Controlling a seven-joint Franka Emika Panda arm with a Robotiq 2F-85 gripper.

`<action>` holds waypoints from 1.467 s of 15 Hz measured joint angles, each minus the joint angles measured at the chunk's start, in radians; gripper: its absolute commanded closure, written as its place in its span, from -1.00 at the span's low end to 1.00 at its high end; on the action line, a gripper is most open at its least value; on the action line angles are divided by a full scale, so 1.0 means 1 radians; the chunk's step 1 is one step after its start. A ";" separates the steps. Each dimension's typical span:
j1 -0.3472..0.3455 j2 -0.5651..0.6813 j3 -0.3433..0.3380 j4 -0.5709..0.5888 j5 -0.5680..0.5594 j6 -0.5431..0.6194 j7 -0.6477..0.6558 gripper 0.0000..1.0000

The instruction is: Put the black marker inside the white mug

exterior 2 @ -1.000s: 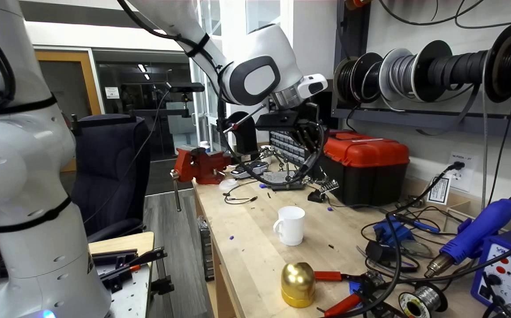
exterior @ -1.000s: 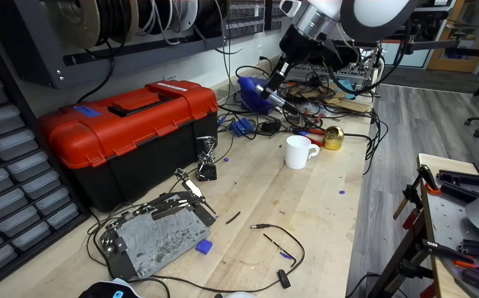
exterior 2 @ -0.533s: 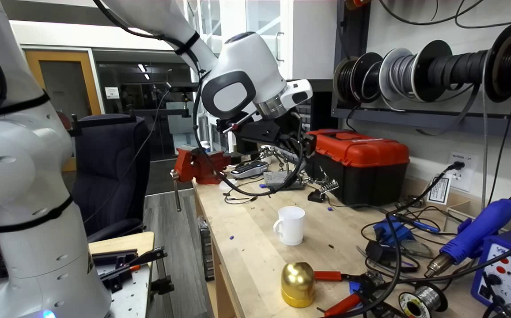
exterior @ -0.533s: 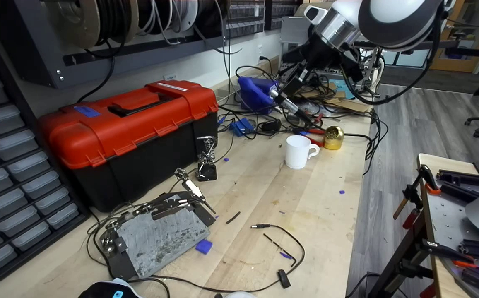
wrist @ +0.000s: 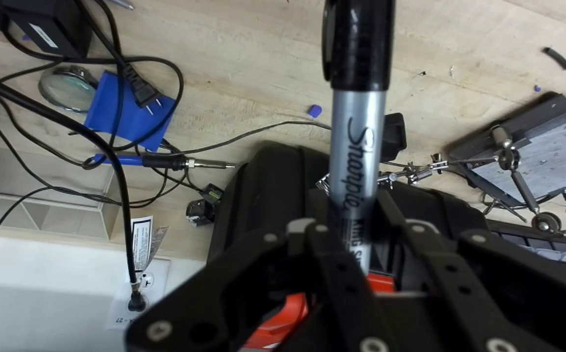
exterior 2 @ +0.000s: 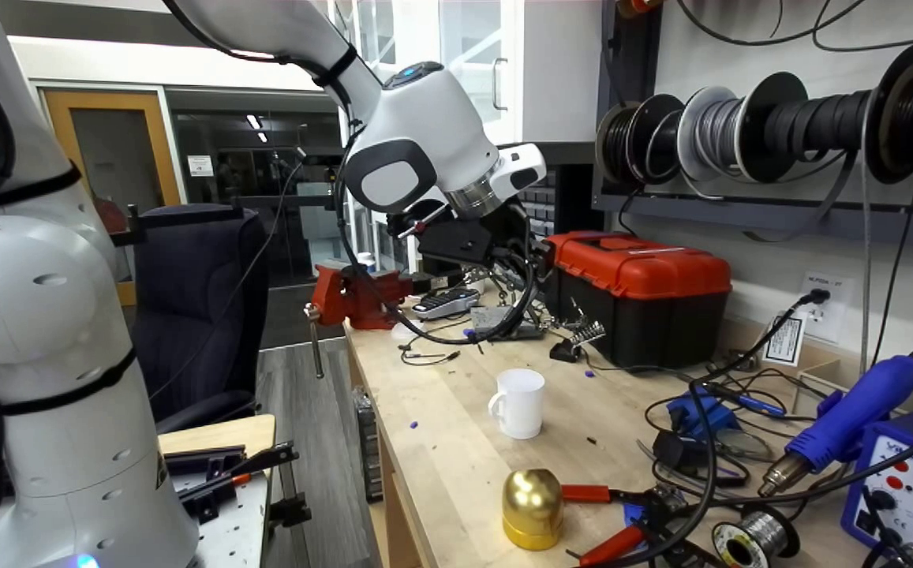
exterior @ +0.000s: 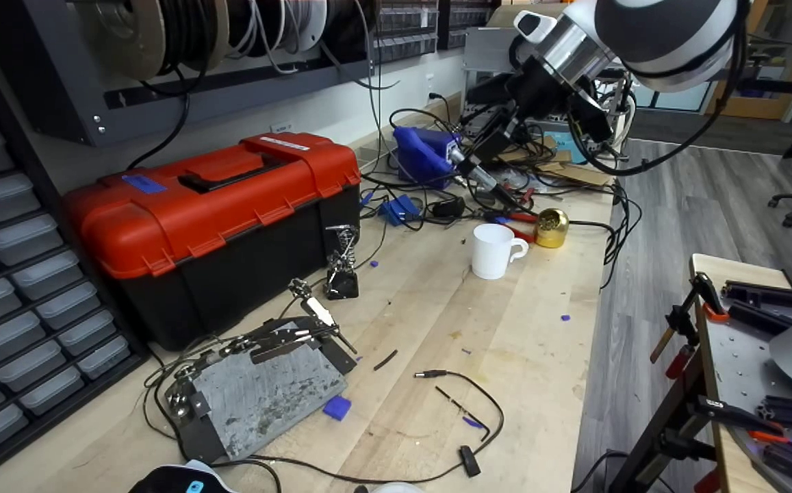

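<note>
The white mug (exterior: 491, 253) stands upright on the bench, its handle to the right; it also shows in an exterior view (exterior 2: 519, 402). It is out of the wrist view. The black marker (wrist: 358, 142) has a silver-grey body and a black cap. My gripper (wrist: 353, 208) is shut on its body, with the cap end sticking out past the fingers. In an exterior view the marker (exterior: 483, 177) is tilted, cap end down to the right. There my gripper (exterior: 468, 166) appears above the mug in the picture. In an exterior view cables and the wrist mount hide the fingers.
A red and black toolbox (exterior: 231, 226) stands against the wall. A gold pot (exterior: 552, 228) and red-handled pliers (exterior 2: 614, 544) are close to the mug. Cables and a blue hot-air tool (exterior 2: 858, 422) lie along the wall side. A helping-hands stand (exterior: 265, 390) is on the bench.
My gripper has moved with the marker, right and slightly down in an exterior view, left and down in an exterior view. The marker stays held. The mug has not moved.
</note>
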 measured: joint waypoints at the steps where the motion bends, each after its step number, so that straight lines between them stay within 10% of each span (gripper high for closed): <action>1: 0.011 0.000 -0.013 0.000 0.018 0.001 -0.029 0.88; 22: 0.193 0.184 -0.199 0.187 0.804 -0.031 -0.808 0.88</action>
